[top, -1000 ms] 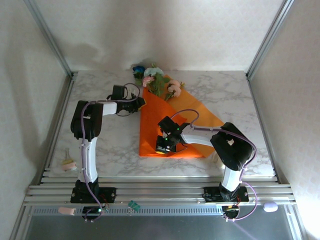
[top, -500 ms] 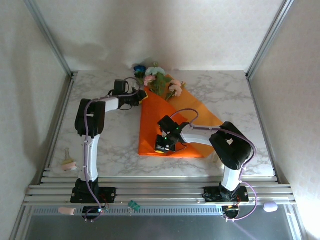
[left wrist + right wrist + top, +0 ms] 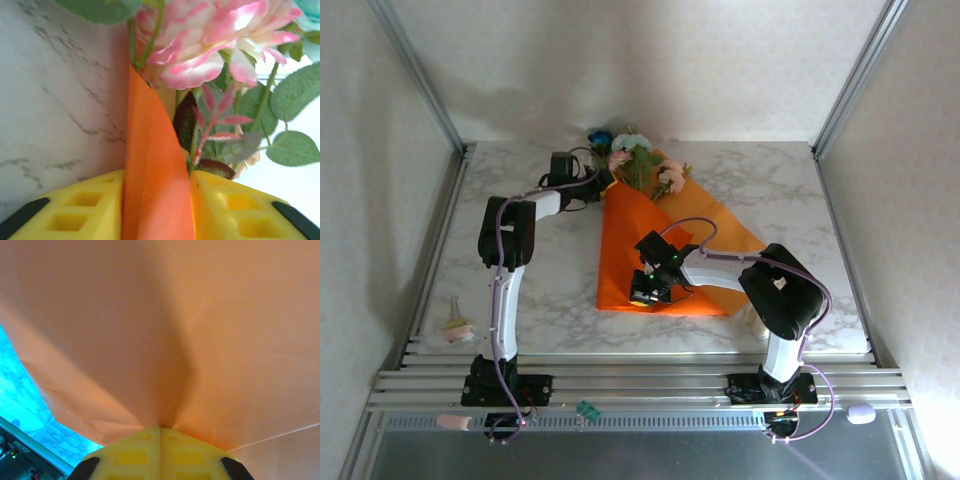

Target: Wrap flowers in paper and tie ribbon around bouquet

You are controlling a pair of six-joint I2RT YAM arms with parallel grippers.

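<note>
Small pale object (image 3: 456,325) sat at the near-left edge of the table (image 3: 790,190); couldn't tell what it was. Left gripper (image 3: 604,186) was at the far-left corner of the paper (image 3: 632,245). In the wrist view the orange edge stood up between the yellow pads (image 3: 235,215), still apart and closing, so it was not yet clamped on the paper. Flowers (image 3: 632,160) lay at the sheet's far end, heads past its edge toward the back wall, stems running in behind the orange fold. Paper lay folded over mid-table. Right gripper (image 3: 651,290) was at the sheet's near edge, jaws fully together with creases converging into the pinch: gripping the paper.
</note>
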